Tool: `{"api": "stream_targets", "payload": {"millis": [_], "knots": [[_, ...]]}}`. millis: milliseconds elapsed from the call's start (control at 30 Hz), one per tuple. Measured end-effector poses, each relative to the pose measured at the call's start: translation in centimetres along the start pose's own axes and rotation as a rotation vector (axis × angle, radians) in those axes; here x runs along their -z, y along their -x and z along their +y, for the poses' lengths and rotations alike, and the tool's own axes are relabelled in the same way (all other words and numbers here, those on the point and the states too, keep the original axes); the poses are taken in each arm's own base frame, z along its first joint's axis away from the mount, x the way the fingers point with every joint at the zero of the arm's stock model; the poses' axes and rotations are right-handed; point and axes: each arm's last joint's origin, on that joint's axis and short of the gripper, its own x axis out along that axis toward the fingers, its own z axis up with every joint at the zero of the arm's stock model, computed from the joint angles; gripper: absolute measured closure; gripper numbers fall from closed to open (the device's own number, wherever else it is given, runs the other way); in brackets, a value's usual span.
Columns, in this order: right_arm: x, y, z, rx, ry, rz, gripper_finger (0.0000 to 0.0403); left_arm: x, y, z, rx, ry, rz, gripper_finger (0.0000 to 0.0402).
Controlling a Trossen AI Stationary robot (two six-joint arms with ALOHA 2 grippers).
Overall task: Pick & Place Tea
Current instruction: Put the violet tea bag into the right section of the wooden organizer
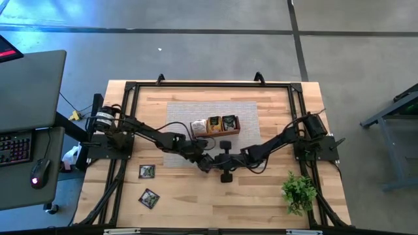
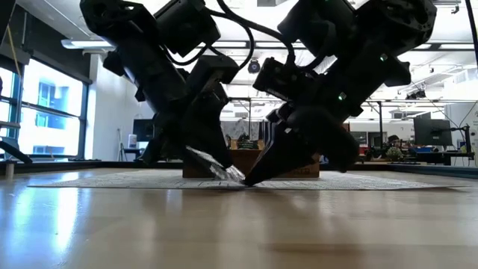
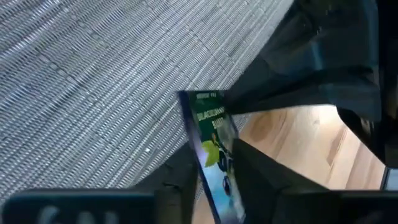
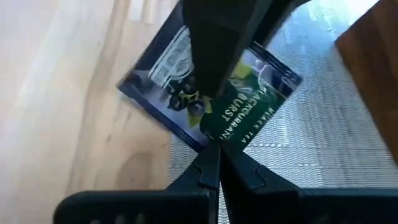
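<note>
pale wood table, at the grey mat's [image 1: 196,111] 6 o'clock edge: right gripper pinches the tea sachet [image 3: 211,149] edgewise, left gripper closing around it, apparently mid-handover; next, the tray [image 1: 215,125] at 12 o'clock.

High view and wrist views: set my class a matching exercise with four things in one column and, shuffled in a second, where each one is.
Things:
1. wooden tray
2. green plant
3. two loose tea sachets
4. blackcurrant tea sachet

Places:
A. pinched in the right tool
B. on bare wood, on the left arm's side
C. on the grey mat
D. on bare wood, on the right arm's side

Pairs: 1-C, 2-D, 3-B, 4-A
</note>
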Motion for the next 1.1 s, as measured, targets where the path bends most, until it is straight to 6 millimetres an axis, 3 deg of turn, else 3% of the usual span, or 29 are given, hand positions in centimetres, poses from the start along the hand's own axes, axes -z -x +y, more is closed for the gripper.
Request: {"api": "stream_targets", "payload": {"millis": [133,300,433,533,633,833,900,1100], "knots": [[-0.2,0.3,0.1,0.042,0.021,-0.014,0.0397,0.0,0.0,0.0,0.001,-0.040,0.001,0.0383],[-1.6,2.0,-0.3,0.071,0.015,-0.044,0.0397,-0.1,0.0,0.0,-0.017,-0.043,-0.028,0.0383],[-2.9,5.2,-1.3,0.159,0.043,-0.032,0.0397,-0.5,0.0,-0.3,0.001,-0.088,-0.093,0.0396],[-4.0,8.6,-2.5,0.243,0.028,-0.036,0.0399,-1.4,0.3,-1.3,0.054,-0.174,-0.239,0.0393],[-4.6,11.9,-3.9,0.346,-0.013,-0.039,0.0399,-2.9,1.5,-2.7,0.069,-0.274,-0.458,0.0397],[-4.3,16.8,-5.8,0.492,-0.097,-0.031,0.0396,-7.0,3.0,-3.3,-0.198,-0.352,-0.774,0.0397],[-4.1,17.7,-6.2,0.523,-0.117,-0.030,0.0397,-8.6,3.1,-3.2,-0.212,-0.355,-0.801,0.0397],[-4.0,18.3,-6.5,0.599,-0.135,-0.036,0.0401,-11.9,-0.2,-1.5,-0.175,-0.338,-0.720,0.0397]]}}
